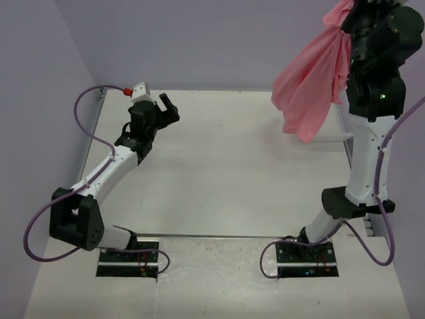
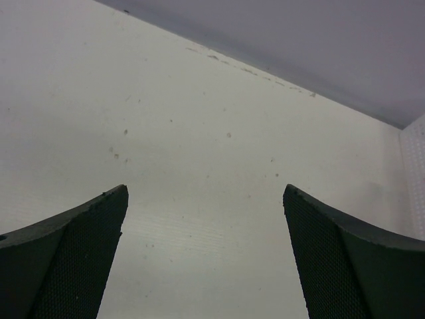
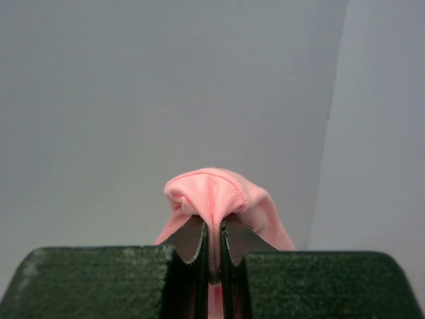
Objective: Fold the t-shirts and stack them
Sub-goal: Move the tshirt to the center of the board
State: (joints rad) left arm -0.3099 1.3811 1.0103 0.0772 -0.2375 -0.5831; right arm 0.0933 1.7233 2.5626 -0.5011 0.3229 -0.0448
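A salmon-pink t-shirt [image 1: 311,83] hangs in the air at the upper right, bunched and draping down from the raised right arm. My right gripper [image 3: 213,226] is shut on a hemmed fold of the t-shirt [image 3: 214,193], which bulges above the fingertips. In the top view the right gripper itself is out of sight beyond the frame's top edge. My left gripper [image 1: 169,107] hovers over the far left of the table, open; in its wrist view the left gripper [image 2: 206,193] has only bare table between its fingers.
The white table [image 1: 232,166] is bounded by lilac walls at the left and back. A white mesh surface [image 2: 415,179] shows at the right edge of the left wrist view. The arm bases sit at the near edge.
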